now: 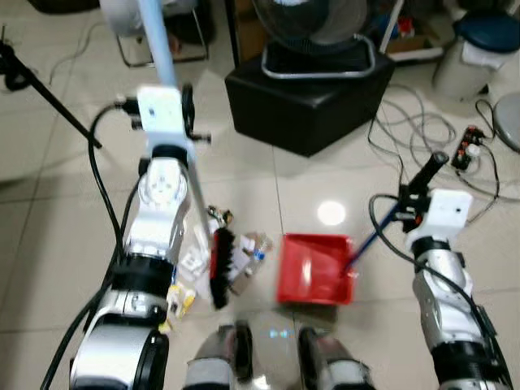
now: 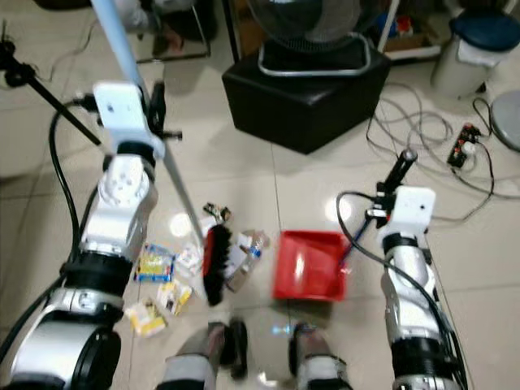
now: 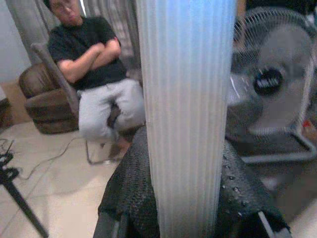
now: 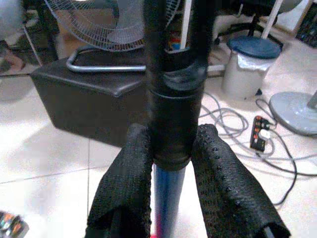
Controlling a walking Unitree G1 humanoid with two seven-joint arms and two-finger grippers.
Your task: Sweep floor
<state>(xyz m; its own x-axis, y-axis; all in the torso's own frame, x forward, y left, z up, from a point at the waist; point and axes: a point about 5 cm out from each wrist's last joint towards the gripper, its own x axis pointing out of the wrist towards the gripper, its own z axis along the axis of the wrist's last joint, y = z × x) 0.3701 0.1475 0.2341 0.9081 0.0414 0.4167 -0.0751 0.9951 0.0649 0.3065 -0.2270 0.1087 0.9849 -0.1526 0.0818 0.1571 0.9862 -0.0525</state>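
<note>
Left eye view – left end effector [image 1: 185, 114]: clamped on the pale blue broom handle [image 1: 154, 36]; the handle runs down past the wrist to the broom head.
Left eye view – broom head [image 1: 220, 266]: black bristles with a red back, on the tiled floor [image 1: 49, 203] well below the left end effector, touching the litter.
Left eye view – litter [image 1: 244, 253]: small wrappers and packets around the broom head, between it and the dustpan; any print is too blurred to read.
Left eye view – right end effector [image 1: 424, 185]: closed on the black grip of the dustpan handle [image 1: 375, 231], which slants down and inward from it.
Left eye view – dustpan [image 1: 313, 270]: red, open tray on the floor, below the right end effector and toward the left one; nothing can be made out inside it.
Right eye view – yellow packets [image 2: 153, 264]: lying on the floor below the left end effector, beside the broom head; labels unreadable.
Left wrist view – fingers [image 3: 132, 193]: two black pads pressed against either side of the ribbed pale handle; a seated person [image 3: 94, 69] and a fan [image 3: 271, 79] lie beyond.
Right wrist view – fingers [image 4: 124, 188]: both black pads tight on the black grip, the blue shaft running on below; a black box [image 4: 94, 99] carrying a fan base, a bin [image 4: 247, 67] and a power strip [image 4: 259, 135] lie beyond.
</note>
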